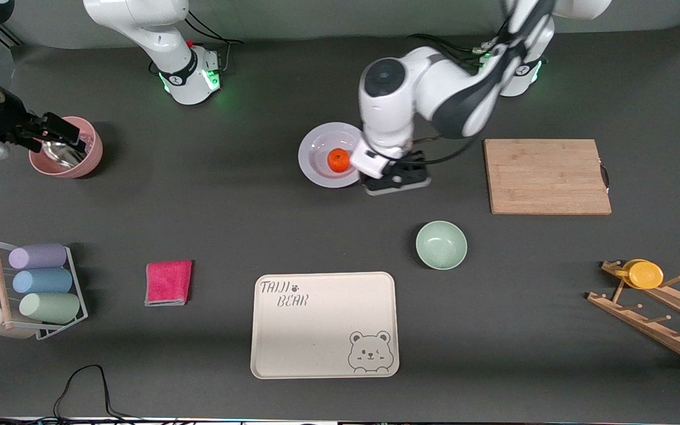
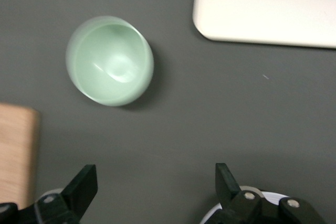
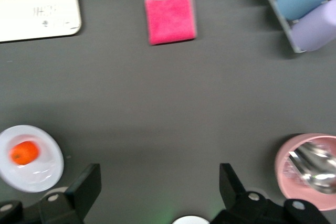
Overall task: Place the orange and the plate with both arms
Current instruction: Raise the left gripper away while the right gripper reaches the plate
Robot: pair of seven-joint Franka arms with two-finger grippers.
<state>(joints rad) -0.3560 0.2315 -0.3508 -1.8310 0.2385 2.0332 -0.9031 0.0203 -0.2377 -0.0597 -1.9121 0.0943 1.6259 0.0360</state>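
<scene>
Spread wide and holding nothing, the left hand (image 1: 396, 177) hung just beside the plate (image 1: 316, 168), at the edge toward the left arm's end of the tabletop (image 1: 198, 206). In its own wrist view both fingers (image 2: 81, 184) stood well apart over bare tabletop, with a sliver of white rim showing at one fingertip. The orange (image 1: 338, 160) sat in the plate's shallow well, slightly toward that hand.

The right hand (image 3: 157, 190) was likewise spread and empty, up near the pink bowl (image 1: 68, 147) with the spoon (image 3: 315, 166) in it at the right arm's end; that arm was moving.

Judging by this, the orange was already on the plate, and the step in hand was probably drawing the open left hand away, leaving the plate where it was. To do it well, the left hand should move away from the plate, clear of the fruit. The plate looked glossy. Keeping clear of the rim matters, since the round orange could roll off a tilted plate. The mint-green bowl (image 1: 441, 244) lay close by and should be cleared.
</scene>
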